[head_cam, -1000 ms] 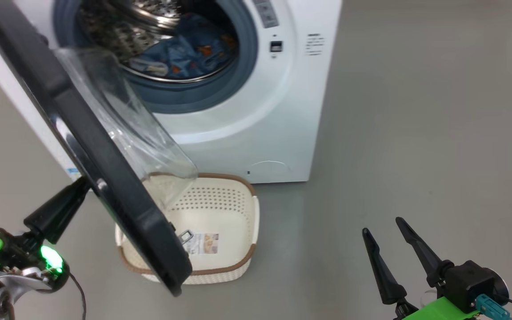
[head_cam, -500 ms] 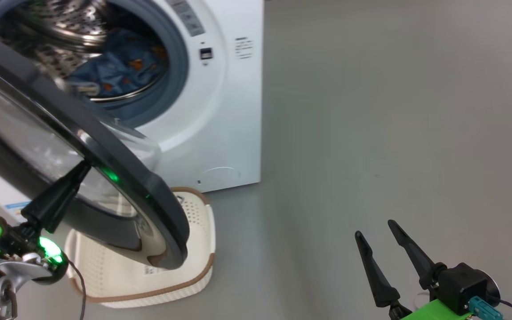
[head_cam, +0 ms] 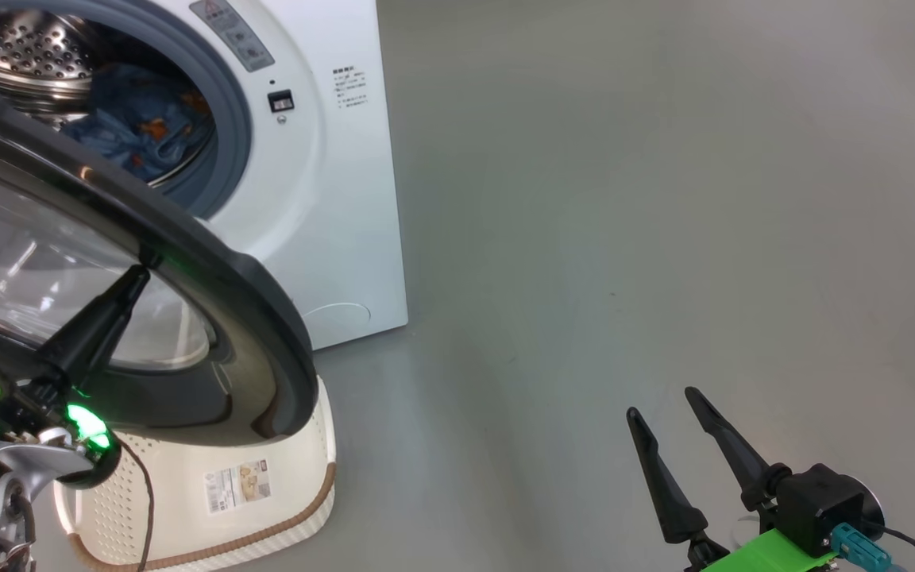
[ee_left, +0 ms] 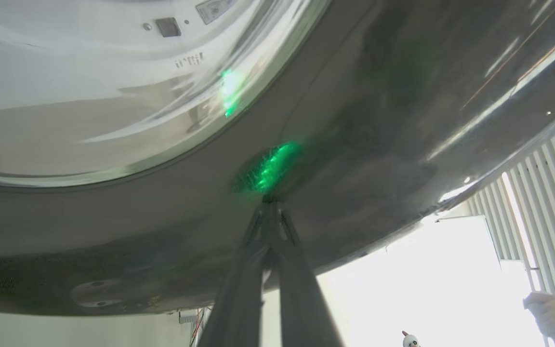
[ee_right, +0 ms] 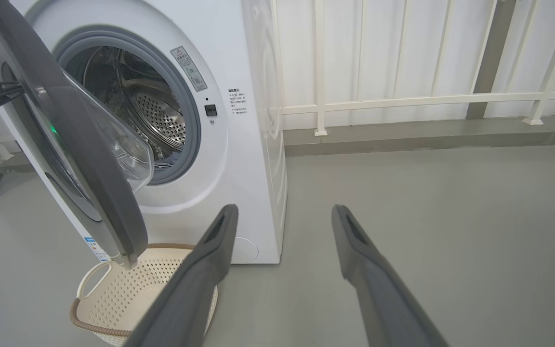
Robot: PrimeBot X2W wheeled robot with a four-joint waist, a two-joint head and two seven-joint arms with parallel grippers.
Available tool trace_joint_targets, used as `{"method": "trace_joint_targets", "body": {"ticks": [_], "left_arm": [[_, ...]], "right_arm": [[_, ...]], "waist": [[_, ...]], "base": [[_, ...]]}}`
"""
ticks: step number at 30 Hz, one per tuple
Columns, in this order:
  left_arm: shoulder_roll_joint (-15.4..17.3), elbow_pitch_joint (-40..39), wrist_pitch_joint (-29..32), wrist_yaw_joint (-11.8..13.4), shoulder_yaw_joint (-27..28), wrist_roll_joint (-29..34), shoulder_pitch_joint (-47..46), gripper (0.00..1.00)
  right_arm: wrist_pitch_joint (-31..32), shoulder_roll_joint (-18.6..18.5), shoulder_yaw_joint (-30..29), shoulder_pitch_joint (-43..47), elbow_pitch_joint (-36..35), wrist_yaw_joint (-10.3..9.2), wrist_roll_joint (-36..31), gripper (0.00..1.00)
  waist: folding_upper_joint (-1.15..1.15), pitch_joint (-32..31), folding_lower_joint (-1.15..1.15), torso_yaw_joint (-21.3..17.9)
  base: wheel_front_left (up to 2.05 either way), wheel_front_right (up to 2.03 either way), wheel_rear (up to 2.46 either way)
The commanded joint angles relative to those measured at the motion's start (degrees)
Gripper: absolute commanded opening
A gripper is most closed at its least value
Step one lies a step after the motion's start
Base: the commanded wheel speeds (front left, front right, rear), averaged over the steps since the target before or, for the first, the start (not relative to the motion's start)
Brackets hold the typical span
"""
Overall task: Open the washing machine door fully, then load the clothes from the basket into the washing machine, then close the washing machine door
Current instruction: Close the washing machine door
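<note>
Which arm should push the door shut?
Left. The left gripper, shut, has its tips on the outer face of the door, which stands partly open. The right gripper is open, over the floor, away from the door.

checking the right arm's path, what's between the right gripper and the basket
Bare grey floor. In the head view nothing else lies between the open right gripper and the basket.

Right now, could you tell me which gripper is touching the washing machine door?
The left gripper, shut, tips against the washing machine door rim; the right gripper hangs open, apart.
</note>
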Motion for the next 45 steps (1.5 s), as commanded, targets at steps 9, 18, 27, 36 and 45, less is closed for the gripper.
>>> {"method": "trace_joint_targets", "body": {"ticks": [9,18,27,36,45], "left_arm": [[1.5,-0.6,0.4,-2.0,2.9,0.3,-2.3,0.00],[0.1,-2.2,-1.6,-4.0,6.3,-0.6,1.3,0.00],[-3.9,-7.7,-5.9,-5.5,12.0,0.0,8.7,0.80],[-13.3,-19.1,-12.1,-5.6,18.6,8.9,17.3,1.00],[-15.0,-26.1,-26.4,-5.6,17.5,30.8,22.1,1.00]], "right_arm": [[-0.7,0.0,0.9,-2.1,-1.4,0.09,0.2,1.00],[-0.9,0.0,-0.1,-2.1,-1.4,0.09,0.0,1.00],[-0.9,0.0,-1.0,-2.0,-1.6,0.09,-0.2,1.00],[-0.4,0.0,-1.9,-1.6,-1.8,0.09,-1.0,1.00],[0.3,0.0,-2.9,-0.1,-2.4,0.09,-0.4,1.00]], "waist": [[0.00,1.0,0.00,1.4],[0.00,1.3,0.00,4.6],[0.00,1.7,0.00,8.7],[0.00,1.2,0.00,13.6],[0.00,-0.6,0.00,16.5]], "base": [[0.00,0.00,0.00],[0.00,0.00,0.00],[0.00,0.00,0.00],[0.00,0.00,0.00],[0.00,0.00,0.00]]}}
